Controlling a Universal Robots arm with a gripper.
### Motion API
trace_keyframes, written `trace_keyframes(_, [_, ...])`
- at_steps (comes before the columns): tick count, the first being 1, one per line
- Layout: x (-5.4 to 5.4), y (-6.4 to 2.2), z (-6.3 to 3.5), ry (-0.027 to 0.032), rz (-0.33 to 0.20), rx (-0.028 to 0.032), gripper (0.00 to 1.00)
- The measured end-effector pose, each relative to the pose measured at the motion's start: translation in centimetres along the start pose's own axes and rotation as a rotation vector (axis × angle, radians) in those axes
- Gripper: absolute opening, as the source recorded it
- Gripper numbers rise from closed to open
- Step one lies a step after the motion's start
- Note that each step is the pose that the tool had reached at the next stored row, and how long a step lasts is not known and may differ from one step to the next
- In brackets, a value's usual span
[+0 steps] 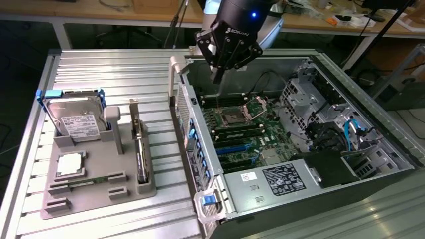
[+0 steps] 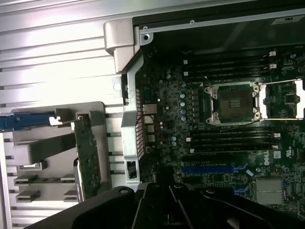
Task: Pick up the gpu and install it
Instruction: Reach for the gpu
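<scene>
Hand (image 1: 217,78) closed, empty, abv pc case (image 1: 189,114); gpu (image 1: 141,159) in holder (image 1: 99,199).

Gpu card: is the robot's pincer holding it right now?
No, the gpu stands on edge in the grey holder, while the shut pincer hangs empty above the computer case.

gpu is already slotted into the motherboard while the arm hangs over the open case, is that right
Not quite. The gpu is not in the motherboard; it stands on edge in the grey holder on the table beside the case, as the exterior view shows. The arm does hang over the open case.
</scene>
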State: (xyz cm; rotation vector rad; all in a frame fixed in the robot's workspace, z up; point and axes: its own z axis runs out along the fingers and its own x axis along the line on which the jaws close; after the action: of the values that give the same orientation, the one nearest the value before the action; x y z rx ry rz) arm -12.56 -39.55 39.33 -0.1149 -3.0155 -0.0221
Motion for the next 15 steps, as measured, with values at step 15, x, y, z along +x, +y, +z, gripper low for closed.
trace_keyframes(15, [1.9,0.04,0.73,-0.0503,-0.011,0.0040,0.11])
